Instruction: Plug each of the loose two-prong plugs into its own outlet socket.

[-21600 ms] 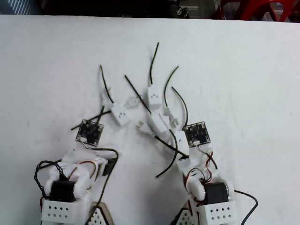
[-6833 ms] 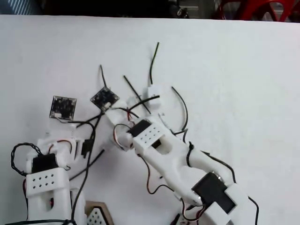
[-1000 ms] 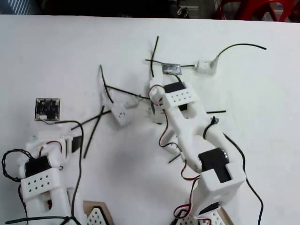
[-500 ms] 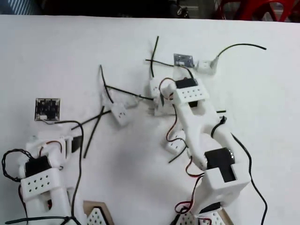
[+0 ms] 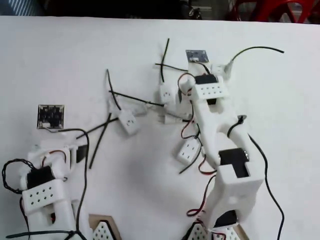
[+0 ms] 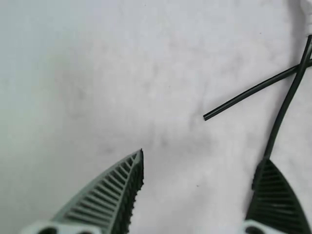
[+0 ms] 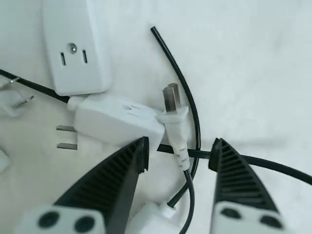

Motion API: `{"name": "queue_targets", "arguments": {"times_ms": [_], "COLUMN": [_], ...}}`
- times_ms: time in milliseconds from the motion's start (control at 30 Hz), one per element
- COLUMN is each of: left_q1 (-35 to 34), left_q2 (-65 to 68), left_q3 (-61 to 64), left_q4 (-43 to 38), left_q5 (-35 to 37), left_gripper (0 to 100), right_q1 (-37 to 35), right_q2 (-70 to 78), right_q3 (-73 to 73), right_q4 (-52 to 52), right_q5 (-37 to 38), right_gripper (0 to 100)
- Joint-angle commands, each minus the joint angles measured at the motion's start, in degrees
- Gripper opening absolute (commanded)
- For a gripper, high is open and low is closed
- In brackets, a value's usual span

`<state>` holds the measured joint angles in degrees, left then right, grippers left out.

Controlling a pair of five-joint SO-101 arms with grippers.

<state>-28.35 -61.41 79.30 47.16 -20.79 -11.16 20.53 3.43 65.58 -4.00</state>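
Two flat prongs, white boxy plug, unplugged.

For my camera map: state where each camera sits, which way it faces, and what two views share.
High view: fixed above the table, looking down on the left arm and right arm.
Left wrist view: on the left wrist, looking past the open left claw at two black wires.
Right wrist view: on the right wrist, looking past the open right claw at a socket and a white plug.
Shared: high and right wrist views apparently both show that socket.
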Motion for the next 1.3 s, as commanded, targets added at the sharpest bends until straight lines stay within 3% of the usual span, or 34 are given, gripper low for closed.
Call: {"name": "queue_targets", "arguments": {"times_ms": [0, 300, 467, 800, 1000, 1267], "left_q1": [-0.7, -0.7, -0.7, -0.7, -0.7, -0.7], "left_q2": [-1.1, -1.1, -1.1, -1.1, -1.1, -1.1], "left_q3": [-0.3, -0.3, -0.3, -0.3, -0.2, -0.2], "left_q4": [-1.4, -1.4, -1.4, -1.4, -1.4, -1.4], "left_q5": [0.4, 0.4, 0.4, 0.4, 0.4, 0.4], "left_gripper": [35, 35, 35, 35, 35, 35], "right_q1": [0.0, 0.9, 3.6, 2.9, 2.9, 2.1], "right_q2": [3.6, 4.0, 4.5, -2.1, -0.4, 6.2], "right_q3": [-4.2, -8.0, -8.1, -8.0, -8.0, -8.1], "right_q4": [7.6, 17.7, 15.0, 13.9, 10.3, 10.3], "right_q5": [4.3, 13.0, 18.2, 20.0, 30.9, 35.0], "right_gripper": [21.4, 21.3, 21.4, 21.2, 21.4, 21.3]}}
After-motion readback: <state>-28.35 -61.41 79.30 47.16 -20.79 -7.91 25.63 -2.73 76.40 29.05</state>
